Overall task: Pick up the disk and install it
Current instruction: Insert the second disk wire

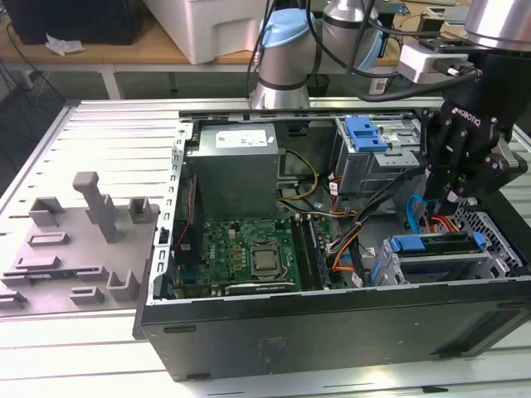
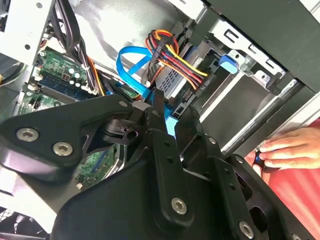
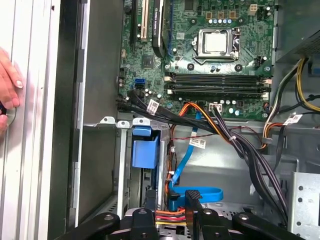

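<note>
Claw (image 1: 452,199) part open, empty | above disk (image 1: 436,259) in bay | cables (image 2: 172,55) crowd between

The hand (image 1: 455,197) hangs over the drive bay, where a blue cable (image 1: 412,217), orange wires (image 1: 437,222) and the seated disk (image 1: 438,251) crowd the gap. Open floor (image 3: 220,165) lies beside the bay.

A ribbed metal table (image 1: 99,124) fills the foreground in the exterior view; behind it stands a wooden workbench (image 1: 124,54) with a white bin (image 1: 211,29) under bright light
</note>
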Robot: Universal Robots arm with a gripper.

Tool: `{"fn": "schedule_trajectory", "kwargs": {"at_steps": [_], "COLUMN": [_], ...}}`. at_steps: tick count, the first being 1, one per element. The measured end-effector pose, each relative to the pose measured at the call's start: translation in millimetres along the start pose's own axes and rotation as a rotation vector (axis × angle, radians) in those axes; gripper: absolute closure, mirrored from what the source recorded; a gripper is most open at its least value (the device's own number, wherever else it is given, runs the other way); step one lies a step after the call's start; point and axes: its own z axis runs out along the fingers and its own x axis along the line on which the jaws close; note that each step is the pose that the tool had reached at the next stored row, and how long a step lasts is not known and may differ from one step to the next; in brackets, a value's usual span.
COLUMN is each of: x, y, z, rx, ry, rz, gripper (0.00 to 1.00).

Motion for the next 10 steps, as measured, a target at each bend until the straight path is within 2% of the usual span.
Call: {"fn": "schedule_trajectory", "kwargs": {"at_steps": [5, 10], "x": [-2.0, -5.9], "y": [2.3, 2.1], "z": [1.7, 1.3], "rx": [0.0052, 0.0061], "ry": [0.0016, 0.0127], "rz": [-0.004, -0.014], "gripper": [0.63, 0.63]}}
